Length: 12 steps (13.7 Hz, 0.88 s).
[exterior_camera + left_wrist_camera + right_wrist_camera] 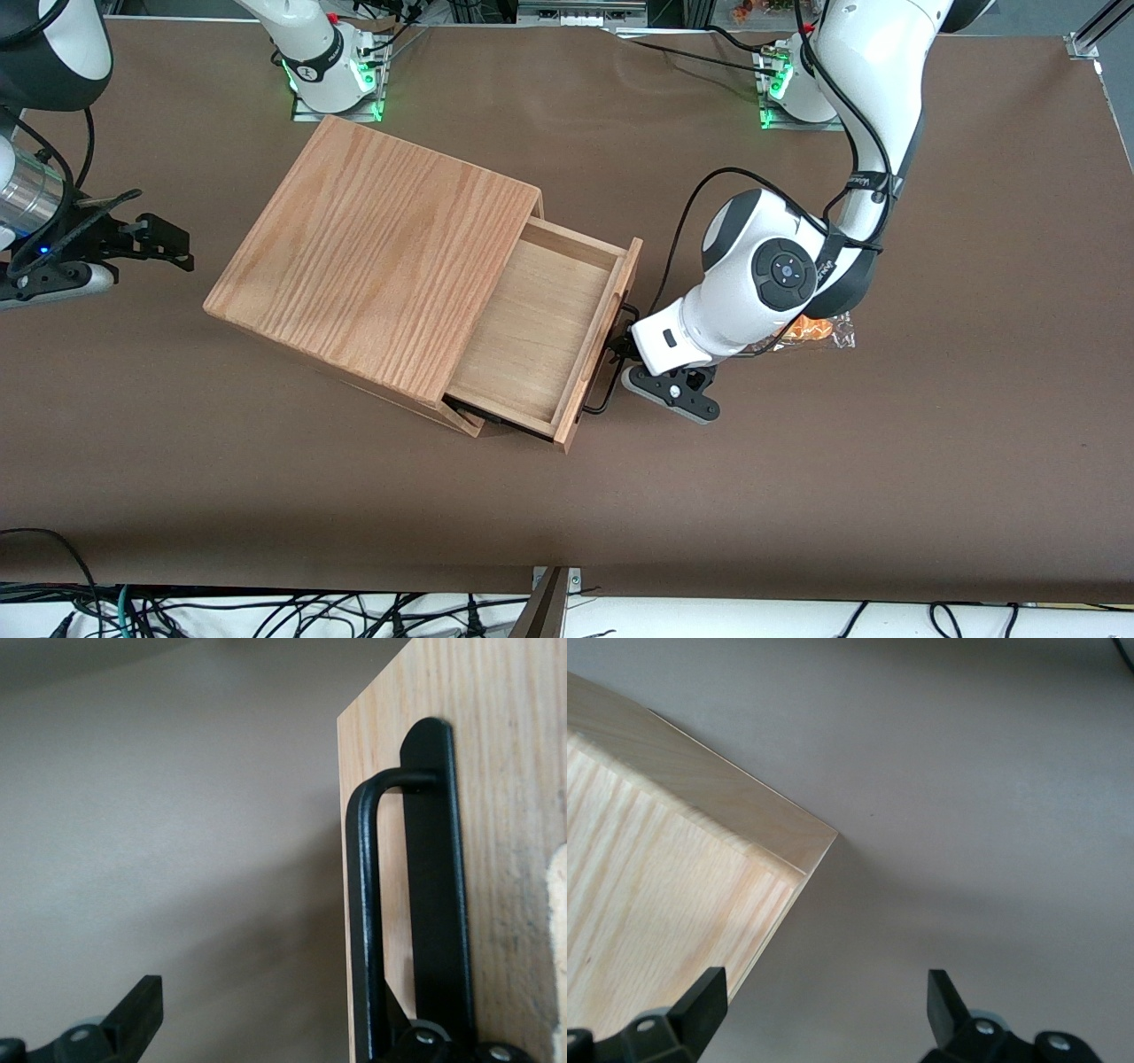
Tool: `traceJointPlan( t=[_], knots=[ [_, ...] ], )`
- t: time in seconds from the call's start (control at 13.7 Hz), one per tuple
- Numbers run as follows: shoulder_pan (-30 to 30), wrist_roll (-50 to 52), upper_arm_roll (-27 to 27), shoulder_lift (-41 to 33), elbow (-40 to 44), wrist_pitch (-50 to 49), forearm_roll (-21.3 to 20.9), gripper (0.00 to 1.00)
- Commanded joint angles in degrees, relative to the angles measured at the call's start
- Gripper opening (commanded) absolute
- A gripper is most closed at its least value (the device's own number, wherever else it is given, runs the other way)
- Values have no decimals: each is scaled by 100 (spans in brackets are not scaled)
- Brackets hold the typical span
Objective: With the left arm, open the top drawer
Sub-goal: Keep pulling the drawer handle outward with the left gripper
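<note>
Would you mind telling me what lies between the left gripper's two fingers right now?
The gripper is open; the top drawer handle runs beside one finger, with bare table across to the other, per the wrist view.

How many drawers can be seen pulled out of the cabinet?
1: the top drawer, pulled out toward the working arm's end, tray bare. The gripper is open at its black handle, one finger hooked inside. A lower drawer may be hidden beneath.
</note>
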<state>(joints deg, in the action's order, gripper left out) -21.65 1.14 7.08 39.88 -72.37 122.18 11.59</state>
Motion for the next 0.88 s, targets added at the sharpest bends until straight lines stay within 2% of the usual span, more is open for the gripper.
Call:
traceJointPlan(
  t=[0.0,0.8],
  knots=[
    [20,62,-137,-77,-145,-80,-429,100],
    [73,-52,-137,-77,-128,-185,-412,100]
  ],
)
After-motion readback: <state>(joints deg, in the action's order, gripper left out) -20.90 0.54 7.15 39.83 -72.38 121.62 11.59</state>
